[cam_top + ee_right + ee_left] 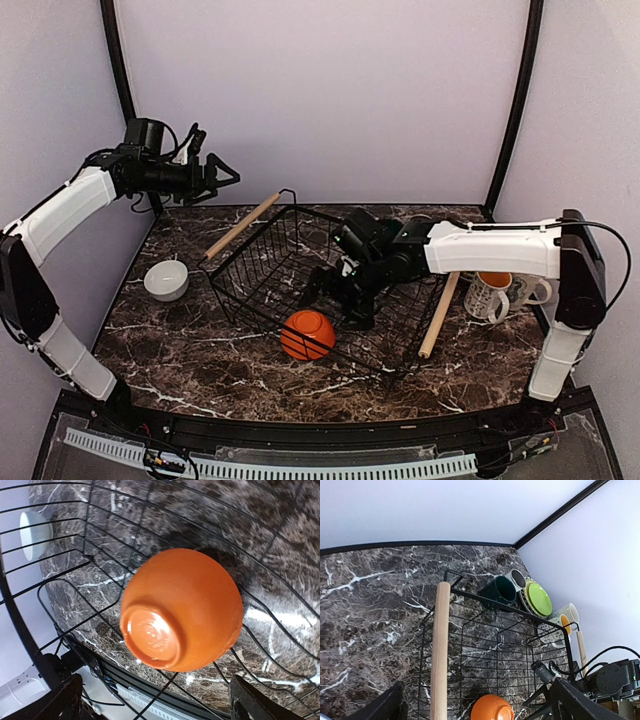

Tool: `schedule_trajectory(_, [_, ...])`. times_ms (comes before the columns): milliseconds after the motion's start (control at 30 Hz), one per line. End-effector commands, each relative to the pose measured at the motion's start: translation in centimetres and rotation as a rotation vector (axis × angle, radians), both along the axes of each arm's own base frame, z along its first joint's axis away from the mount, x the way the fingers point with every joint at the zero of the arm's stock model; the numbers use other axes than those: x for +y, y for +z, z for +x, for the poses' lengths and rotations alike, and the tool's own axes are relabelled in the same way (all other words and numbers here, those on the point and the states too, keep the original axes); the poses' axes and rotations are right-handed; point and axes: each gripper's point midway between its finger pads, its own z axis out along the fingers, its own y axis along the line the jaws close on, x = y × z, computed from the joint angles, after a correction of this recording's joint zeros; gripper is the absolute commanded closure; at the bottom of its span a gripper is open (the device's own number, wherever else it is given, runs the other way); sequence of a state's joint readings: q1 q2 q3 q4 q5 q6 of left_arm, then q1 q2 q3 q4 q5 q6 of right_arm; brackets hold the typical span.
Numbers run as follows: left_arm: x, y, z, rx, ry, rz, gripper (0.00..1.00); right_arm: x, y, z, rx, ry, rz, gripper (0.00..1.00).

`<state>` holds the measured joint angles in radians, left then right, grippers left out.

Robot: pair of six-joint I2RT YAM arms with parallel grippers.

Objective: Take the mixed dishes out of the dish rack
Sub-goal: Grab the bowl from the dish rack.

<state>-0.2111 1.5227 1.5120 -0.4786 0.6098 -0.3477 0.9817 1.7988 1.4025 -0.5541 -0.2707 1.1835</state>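
At centre frame of the top view, the dish rack [262, 268] is seen set diagonally on the desk [180, 350], with one dish visible inside: the orange bowl [307, 334], lying bottom-up against the rack's lower corner. The right claw [338, 298] is held inside the rack, its jaws spread apart and nothing gripped. The bowl lies just to the lower left of it in the top view. In the right wrist view it sits centred just above the two finger ends, foot ring turned toward the lens. No long axis is offered, the bowl being round, so a grip across the rim or wall is judged likely, and slipping on the glazed dome is the risk. The right arm is clearly nearer. The left claw [222, 178] is raised at upper left, well apart from the rack, jaws wide and empty. Outside the rack, the white bowl [166, 280] is seen left of it, the mugs [497, 295] right of it, and the dark green cup [499, 591] and lime-green plate [539, 599] beyond its far edge in the left wrist view. No brand, label or readable writing is made out; the mug patterns are too small to tell.
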Motion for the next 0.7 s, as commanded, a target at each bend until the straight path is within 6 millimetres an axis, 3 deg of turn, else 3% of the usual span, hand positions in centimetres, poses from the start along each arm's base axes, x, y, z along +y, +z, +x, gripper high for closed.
schedule_trajectory(0, [-2.4, -1.6, -1.3, 0.037, -0.094, -0.02, 0.02, -0.6, -1.4, -2.1, 0.144, -0.109, -0.001, 0.01])
schedule_trajectory(200, [-1.6, -3.1, -1.9, 0.005, -0.07, 0.063, 0.02, 1.2, -2.3, -3.6, 0.204, -0.084, 0.048, 0.01])
schedule_trajectory(667, [-0.9, -3.3, -2.9, -0.055, -0.056, 0.113, 0.02, 0.9, -6.2, -1.0, 0.162, -0.197, 0.021, 0.01])
